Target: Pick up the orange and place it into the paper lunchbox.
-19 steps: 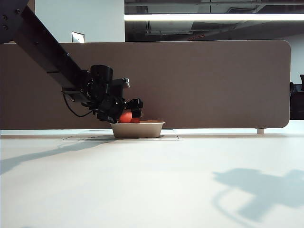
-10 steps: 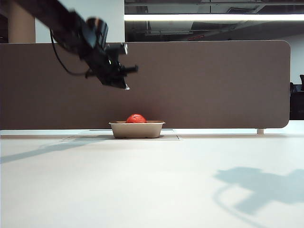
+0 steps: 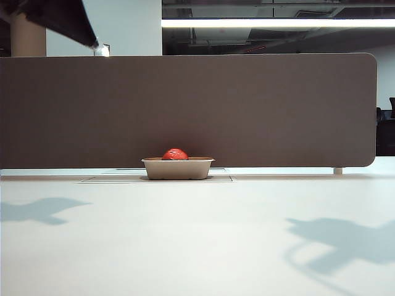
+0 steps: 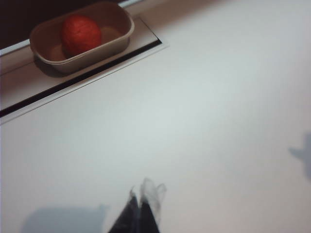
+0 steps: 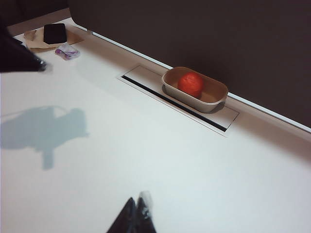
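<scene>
The reddish-orange orange (image 3: pixel 175 154) rests inside the beige paper lunchbox (image 3: pixel 178 168) at the back of the table, against the brown partition. The left wrist view has the orange (image 4: pixel 80 34) in the lunchbox (image 4: pixel 121 41) far off from my left gripper (image 4: pixel 141 200), whose fingers are pressed together and empty, high over the table. In the exterior view only a dark piece of the left arm (image 3: pixel 65 18) shows at the upper left corner. My right gripper (image 5: pixel 136 204) is shut and empty above bare table, well away from the orange (image 5: pixel 190 83) and the lunchbox (image 5: pixel 216 99).
The lunchbox sits on a rectangular panel with a dark slot (image 5: pixel 175 104) in the tabletop. A black phone (image 5: pixel 55 33) and a small wrapper (image 5: pixel 67 51) lie at the far corner. The brown partition (image 3: pixel 247 105) closes the back.
My left gripper let go of the orange in the lunchbox, shut, and rose up and to the left almost out of the exterior view. The orange stays in the lunchbox.
</scene>
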Motion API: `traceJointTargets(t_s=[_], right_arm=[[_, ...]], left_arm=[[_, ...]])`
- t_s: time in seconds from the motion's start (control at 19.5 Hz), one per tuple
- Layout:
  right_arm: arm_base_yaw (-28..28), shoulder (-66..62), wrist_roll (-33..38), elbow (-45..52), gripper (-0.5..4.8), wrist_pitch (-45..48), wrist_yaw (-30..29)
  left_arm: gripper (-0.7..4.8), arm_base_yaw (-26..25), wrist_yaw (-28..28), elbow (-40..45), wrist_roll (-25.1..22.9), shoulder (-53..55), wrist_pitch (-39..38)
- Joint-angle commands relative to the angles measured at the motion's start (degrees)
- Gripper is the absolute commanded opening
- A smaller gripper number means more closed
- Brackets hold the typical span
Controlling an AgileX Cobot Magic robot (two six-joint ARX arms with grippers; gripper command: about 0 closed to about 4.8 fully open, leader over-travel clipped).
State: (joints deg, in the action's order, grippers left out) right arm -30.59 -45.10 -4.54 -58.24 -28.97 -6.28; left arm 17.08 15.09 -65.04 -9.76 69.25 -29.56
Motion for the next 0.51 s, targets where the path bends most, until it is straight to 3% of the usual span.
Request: traceJointTargets(t_s=[0.05, 0.26, 0.51], right_arm=[[0.0, 2.1, 0.0, 2.0, -0.05, 3.4, -2.9], [-0.1, 5.9, 1.9, 9.8, -0.06, 10.2, -5.5], [-0.1, 13.0, 4.3, 22.1, -0.05, 21.3, -4.7]], left_arm=[[-0.07, -0.1, -4.2, 14.6, 7.8, -10.3, 13.3], [-0.07, -0.1, -6.1, 23.4, 8.3, -18.1, 19.6], [-0.07, -0.1, -8.9, 31.5, 9.8, -27.9, 21.0]])
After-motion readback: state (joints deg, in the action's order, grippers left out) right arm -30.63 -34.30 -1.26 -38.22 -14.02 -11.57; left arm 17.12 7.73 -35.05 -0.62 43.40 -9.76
